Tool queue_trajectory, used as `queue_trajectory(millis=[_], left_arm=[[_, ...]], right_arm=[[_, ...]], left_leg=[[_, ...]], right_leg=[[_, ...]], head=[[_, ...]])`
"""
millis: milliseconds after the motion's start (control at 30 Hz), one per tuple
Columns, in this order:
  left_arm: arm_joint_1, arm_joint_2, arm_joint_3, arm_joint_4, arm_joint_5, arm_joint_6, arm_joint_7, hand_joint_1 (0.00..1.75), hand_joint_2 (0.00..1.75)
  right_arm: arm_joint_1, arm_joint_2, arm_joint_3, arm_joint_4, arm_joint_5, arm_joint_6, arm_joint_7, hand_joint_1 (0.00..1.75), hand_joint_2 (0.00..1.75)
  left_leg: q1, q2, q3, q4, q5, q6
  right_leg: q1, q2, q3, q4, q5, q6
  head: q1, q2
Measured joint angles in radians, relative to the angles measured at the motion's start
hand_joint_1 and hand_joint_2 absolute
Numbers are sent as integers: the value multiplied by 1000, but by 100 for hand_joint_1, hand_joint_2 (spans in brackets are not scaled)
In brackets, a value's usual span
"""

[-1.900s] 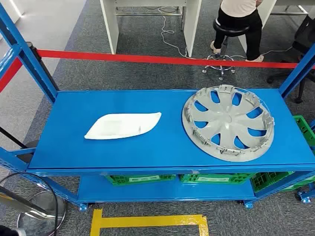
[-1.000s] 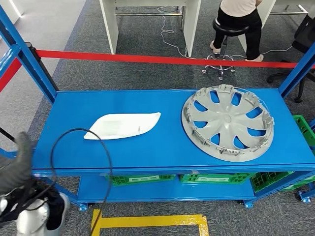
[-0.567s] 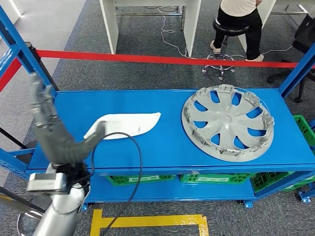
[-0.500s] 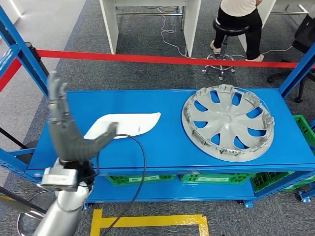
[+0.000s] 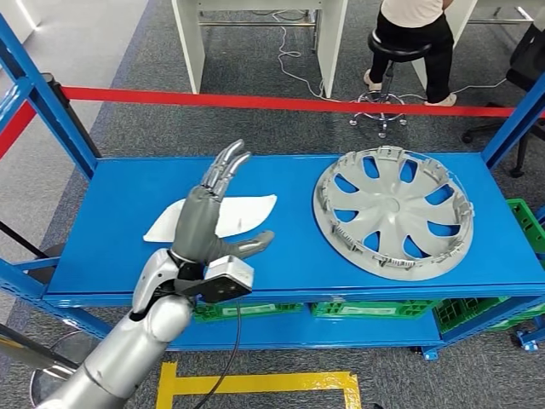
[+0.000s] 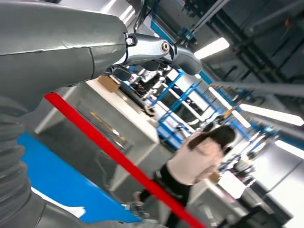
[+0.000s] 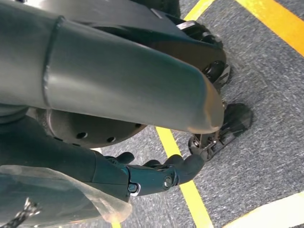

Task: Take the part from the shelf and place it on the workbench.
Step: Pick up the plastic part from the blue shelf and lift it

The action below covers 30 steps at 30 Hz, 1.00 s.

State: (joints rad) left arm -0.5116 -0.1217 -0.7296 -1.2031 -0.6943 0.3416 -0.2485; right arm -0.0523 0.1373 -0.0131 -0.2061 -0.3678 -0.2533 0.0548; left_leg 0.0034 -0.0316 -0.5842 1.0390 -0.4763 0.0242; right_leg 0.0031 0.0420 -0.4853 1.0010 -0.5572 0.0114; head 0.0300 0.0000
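Hovering above the white part (image 5: 250,207) on the blue shelf (image 5: 289,247), the left hand (image 5: 209,223) spreads wide, holding nothing. Green crates (image 5: 360,308) sit beneath; their contents are hidden. Right hand (image 7: 107,118): fingers loosely apart, empty.

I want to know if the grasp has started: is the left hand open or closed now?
Open. The left hand has its fingers stretched apart over the white part and holds nothing.
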Motion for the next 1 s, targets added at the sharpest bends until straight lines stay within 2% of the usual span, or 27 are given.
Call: queue_trajectory(millis=[67, 333, 700, 833, 1000], left_arm=[[-12, -1, -4, 30, -27, 4, 13, 0, 0], [-59, -11, -14, 135, -82, 9, 57, 0, 0], [-119, -42, -27, 344, -196, 17, 126, 0, 0], [-121, -48, -29, 415, -245, 53, 148, 0, 175], [-122, -51, -29, 443, -266, 67, 155, 0, 175]], right_arm=[[0, 0, 6, 1, 9, 2, 7, 0, 0], [0, 0, 21, 4, 27, 13, 25, 0, 0], [-1, 0, 28, 7, 45, 21, 43, 0, 0], [-1, -1, 37, 7, 62, 17, 56, 0, 0], [-1, -1, 41, 7, 69, 14, 60, 0, 0]], left_leg=[[0, 0, 0, 0, 0, 0], [0, 0, 0, 0, 1, -1], [0, 0, 0, 0, 1, -2], [0, 0, 0, 0, 1, -2], [0, 0, 0, 0, 1, -2]], right_leg=[[0, 0, 0, 1, 0, 0], [0, 0, -1, 2, 0, 0], [0, 0, -1, 3, 0, 0], [0, 0, -1, 3, 0, 0], [0, 0, -1, 3, 0, 0]], head=[[0, 0], [0, 0], [0, 0], [0, 0], [0, 0]])
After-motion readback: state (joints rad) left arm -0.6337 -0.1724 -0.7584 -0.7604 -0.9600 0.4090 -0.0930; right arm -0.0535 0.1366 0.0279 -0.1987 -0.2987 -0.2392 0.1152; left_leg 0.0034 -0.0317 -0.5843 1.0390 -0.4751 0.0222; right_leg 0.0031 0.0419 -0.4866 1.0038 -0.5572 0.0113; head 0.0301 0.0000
